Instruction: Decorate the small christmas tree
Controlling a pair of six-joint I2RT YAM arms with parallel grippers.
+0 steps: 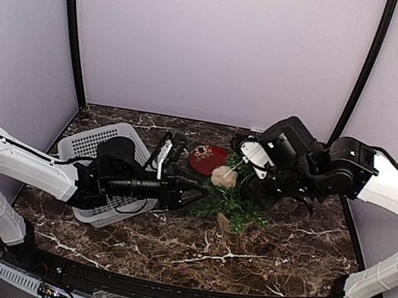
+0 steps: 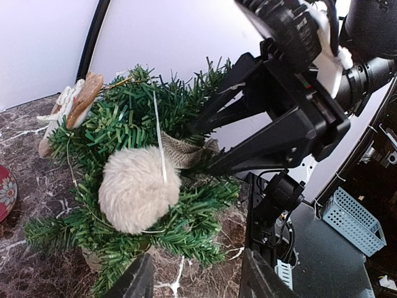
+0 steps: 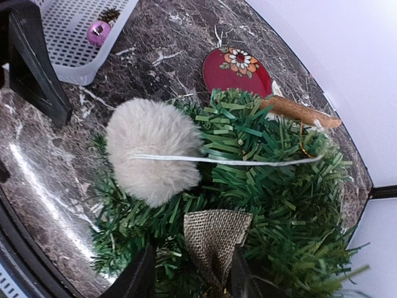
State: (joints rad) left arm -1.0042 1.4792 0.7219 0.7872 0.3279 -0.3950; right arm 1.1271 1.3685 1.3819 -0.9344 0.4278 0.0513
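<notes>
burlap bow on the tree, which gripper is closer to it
Right. The right gripper has its jaws either side of the burlap bow; the left gripper sits lower, beside the small christmas tree.

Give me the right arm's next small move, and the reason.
Probably back the right pincer straight off the small christmas tree: its jaws stand apart around the burlap piece, which already sits in the branches beside the hung pom-pom.
</notes>
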